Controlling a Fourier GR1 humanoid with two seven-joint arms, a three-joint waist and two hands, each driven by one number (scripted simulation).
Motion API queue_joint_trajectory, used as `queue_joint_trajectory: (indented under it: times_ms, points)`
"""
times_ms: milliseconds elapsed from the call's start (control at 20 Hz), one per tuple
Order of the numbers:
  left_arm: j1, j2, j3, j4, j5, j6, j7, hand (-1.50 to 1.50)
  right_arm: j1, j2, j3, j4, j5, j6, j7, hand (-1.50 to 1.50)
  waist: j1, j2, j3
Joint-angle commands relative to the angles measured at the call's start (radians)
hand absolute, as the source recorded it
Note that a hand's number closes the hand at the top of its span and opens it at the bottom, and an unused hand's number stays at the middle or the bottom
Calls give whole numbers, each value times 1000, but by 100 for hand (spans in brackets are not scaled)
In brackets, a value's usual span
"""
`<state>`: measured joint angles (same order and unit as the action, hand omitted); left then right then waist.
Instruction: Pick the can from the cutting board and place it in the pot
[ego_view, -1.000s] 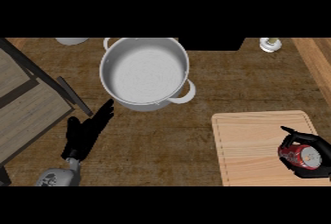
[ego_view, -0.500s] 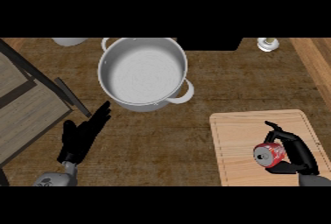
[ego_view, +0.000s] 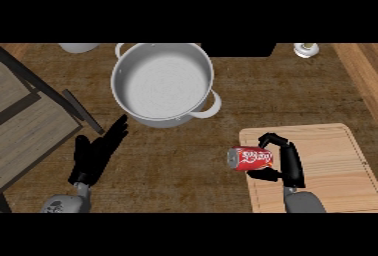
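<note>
We read this as a kitchen. Dark wood-grain surface (ego_view: 221, 95) carries a large steel pot (ego_view: 162, 85) with side handles. Below-right of the pot lies a pale wooden cutting board (ego_view: 332, 165). Far right of the pot, at the top edge, stands a small white jar-like item (ego_view: 306, 49), type unclear.

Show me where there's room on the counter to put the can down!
The can is held by the right hand at the cutting board's left edge. Bare wood lies between the pot and the board, and between the two hands. Most of the board is bare too. It's crowded near the left hand, by the pot.
</note>
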<state>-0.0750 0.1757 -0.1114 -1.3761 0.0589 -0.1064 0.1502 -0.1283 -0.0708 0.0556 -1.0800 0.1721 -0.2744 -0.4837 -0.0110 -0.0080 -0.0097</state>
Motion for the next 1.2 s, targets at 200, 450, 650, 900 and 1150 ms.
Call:
queue_joint_trajectory:
  times_ms: [200,450,650,900,1150]
  points:
    - [31,-14,-5,2,-30,1,-51,0,76,18,181,-387,268,-180,365,150,2,4,8]
    - [15,-36,-16,-57,-26,23,56,0,-13,16,264,-512,495,-178,634,150,6,2,8]
    - [-12,-11,6,2,-35,-14,5,0,-157,62,267,-466,649,-128,814,150,12,7,9]
    - [-38,-4,37,67,-22,-40,-36,0,-433,70,234,-417,660,-10,1020,150,18,9,9]
    - [-30,-36,18,59,-32,-28,-29,0,-634,71,277,-216,654,33,1136,150,29,11,9]
